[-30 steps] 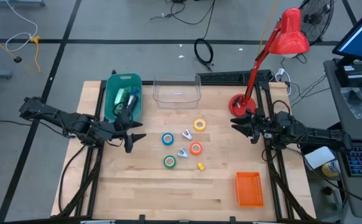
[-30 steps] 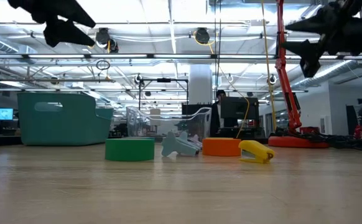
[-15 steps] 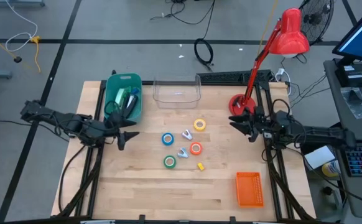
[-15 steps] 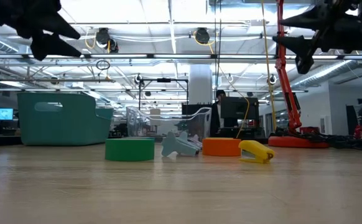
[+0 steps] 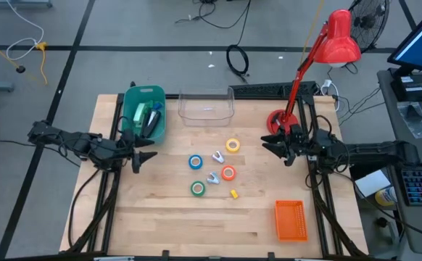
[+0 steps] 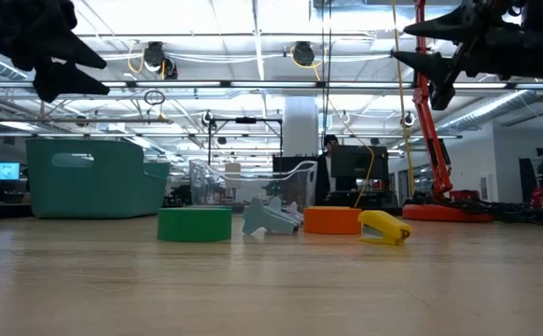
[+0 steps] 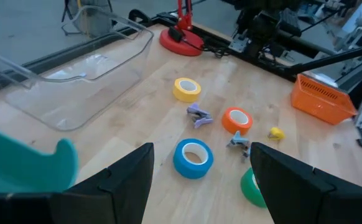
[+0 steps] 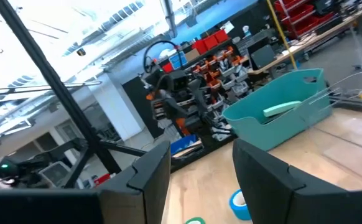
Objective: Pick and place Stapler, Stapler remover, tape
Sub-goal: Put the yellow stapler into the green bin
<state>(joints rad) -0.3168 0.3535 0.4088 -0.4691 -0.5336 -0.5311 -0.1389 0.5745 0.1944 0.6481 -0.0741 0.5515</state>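
4 tape rolls cluster at bench (image 5: 153,217) centre. The blue tape roll (image 5: 196,162) lies nearest the empty, open left pincer (image 5: 140,155); the yellow tape roll (image 5: 233,146) nearest the empty, open right pincer (image 5: 274,144).

A teal bin (image 5: 144,110), clear tray (image 5: 206,107), orange basket (image 5: 291,220) and red lamp (image 5: 320,54).

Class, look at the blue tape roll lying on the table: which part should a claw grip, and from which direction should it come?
Grip the blue tape roll across its ring wall, one finger in the pale centre hole and one outside, or span the whole ring. Come straight down from above: it lies flat with the hole facing up. The open left claw is likely nearest.
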